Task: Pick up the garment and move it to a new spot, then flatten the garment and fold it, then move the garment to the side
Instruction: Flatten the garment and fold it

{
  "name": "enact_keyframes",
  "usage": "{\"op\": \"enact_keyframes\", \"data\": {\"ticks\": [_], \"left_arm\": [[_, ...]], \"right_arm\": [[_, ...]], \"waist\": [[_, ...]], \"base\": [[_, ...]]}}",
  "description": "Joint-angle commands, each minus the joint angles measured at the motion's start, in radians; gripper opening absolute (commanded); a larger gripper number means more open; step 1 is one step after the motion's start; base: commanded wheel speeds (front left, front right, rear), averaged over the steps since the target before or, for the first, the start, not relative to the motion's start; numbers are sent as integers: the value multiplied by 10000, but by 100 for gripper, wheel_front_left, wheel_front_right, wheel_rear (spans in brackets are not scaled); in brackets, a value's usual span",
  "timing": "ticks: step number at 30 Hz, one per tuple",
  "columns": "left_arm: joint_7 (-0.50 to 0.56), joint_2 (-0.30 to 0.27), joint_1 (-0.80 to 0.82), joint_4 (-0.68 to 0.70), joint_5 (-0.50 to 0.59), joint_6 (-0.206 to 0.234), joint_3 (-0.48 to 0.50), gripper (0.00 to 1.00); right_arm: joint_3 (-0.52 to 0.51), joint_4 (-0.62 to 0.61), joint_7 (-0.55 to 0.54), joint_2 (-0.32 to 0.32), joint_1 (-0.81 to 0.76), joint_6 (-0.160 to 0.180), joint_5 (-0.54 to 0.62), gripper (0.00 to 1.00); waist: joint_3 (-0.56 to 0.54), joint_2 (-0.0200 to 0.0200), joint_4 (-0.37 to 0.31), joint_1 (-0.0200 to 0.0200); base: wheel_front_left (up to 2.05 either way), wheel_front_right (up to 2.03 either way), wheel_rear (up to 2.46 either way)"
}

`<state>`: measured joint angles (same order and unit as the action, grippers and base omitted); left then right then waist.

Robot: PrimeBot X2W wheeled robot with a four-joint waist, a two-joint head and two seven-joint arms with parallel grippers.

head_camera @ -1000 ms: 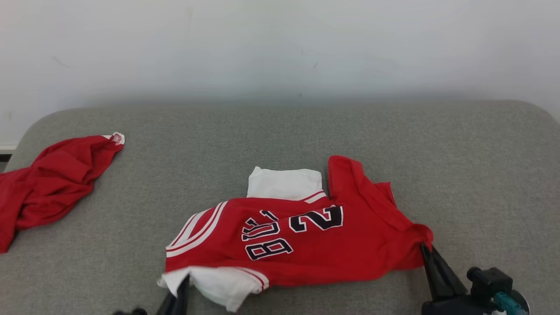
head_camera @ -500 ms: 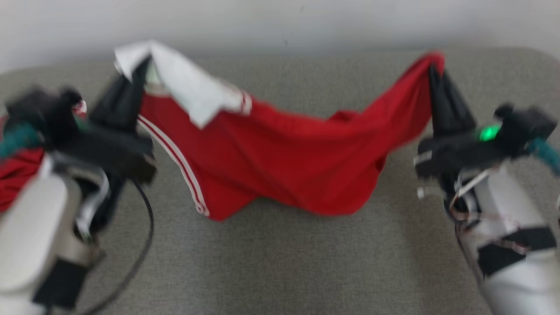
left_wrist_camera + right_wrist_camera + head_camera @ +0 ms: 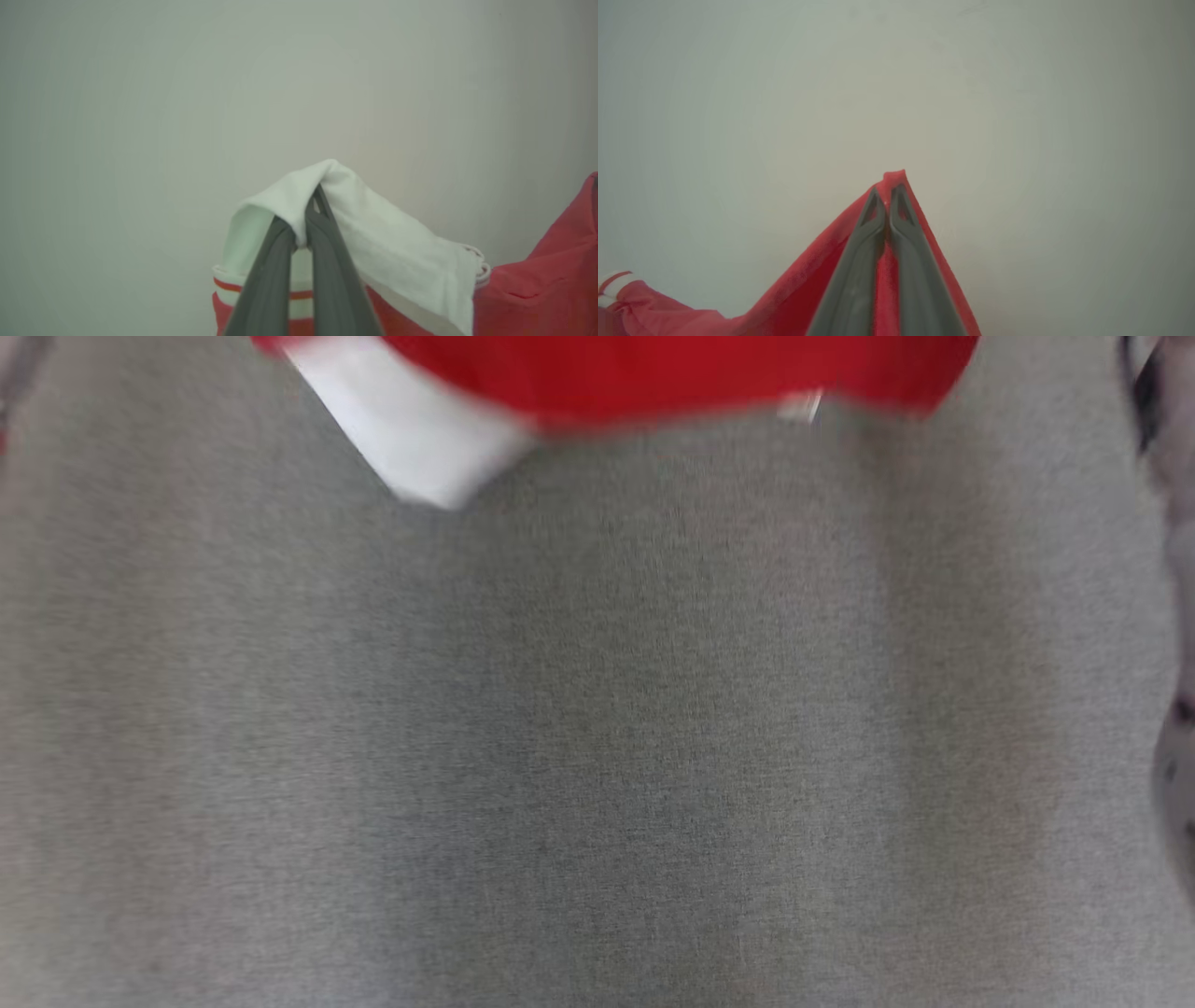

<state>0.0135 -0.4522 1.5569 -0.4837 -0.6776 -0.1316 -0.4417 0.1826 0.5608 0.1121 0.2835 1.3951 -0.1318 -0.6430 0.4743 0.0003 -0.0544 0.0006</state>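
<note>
The garment (image 3: 653,373) is a red jersey with white sleeves and hangs lifted along the top edge of the blurred head view, one white sleeve (image 3: 420,448) dangling lowest. In the left wrist view my left gripper (image 3: 310,207) is shut on a white sleeve of the garment (image 3: 373,242), raised in front of a pale wall. In the right wrist view my right gripper (image 3: 888,193) is shut on a red corner of the garment (image 3: 808,289), which drapes down and to the left.
The grey fabric surface (image 3: 597,728) spreads below the hanging garment in the head view. A pale arm part (image 3: 1172,616) shows at the right edge. A plain pale wall (image 3: 1017,116) stands behind both grippers.
Both grippers have lifted the garment off the grey surface and carried it high. The head camera has tilted, so the garment now sits at the view's top.
</note>
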Motion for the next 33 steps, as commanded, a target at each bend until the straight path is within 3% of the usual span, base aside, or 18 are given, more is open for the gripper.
{"op": "enact_keyframes", "data": {"ticks": [1, 8, 15, 22, 33], "left_arm": [[-139, 1, 722, -262, 62, 19, -157, 0], [-447, 236, 3707, -1984, -39, 19, -903, 0], [-881, 445, 5225, -3185, -384, 19, -1559, 0], [-1108, 362, 5719, -4024, -944, 20, -2160, 0], [-1563, 223, 5035, -4201, -1958, 20, -2780, 0]], "right_arm": [[98, 179, -52, -121, 681, 24, -160, 0], [366, 1301, -371, -53, 3332, 24, -300, 0], [727, 2385, -525, 366, 4863, 24, -137, 0], [1291, 3124, -238, 911, 5228, 24, -272, 0], [1970, 3469, 153, 1030, 4823, 24, -888, 0]], "waist": [[1183, -3, -398, -6], [1712, -3, -598, -6], [2038, -3, -565, -6], [2212, -3, -501, -6], [2142, -3, -403, -6]], "base": [[0, 0, 0], [0, 0, 0], [0, 0, 0], [0, 0, 0], [0, 0, 0]]}}
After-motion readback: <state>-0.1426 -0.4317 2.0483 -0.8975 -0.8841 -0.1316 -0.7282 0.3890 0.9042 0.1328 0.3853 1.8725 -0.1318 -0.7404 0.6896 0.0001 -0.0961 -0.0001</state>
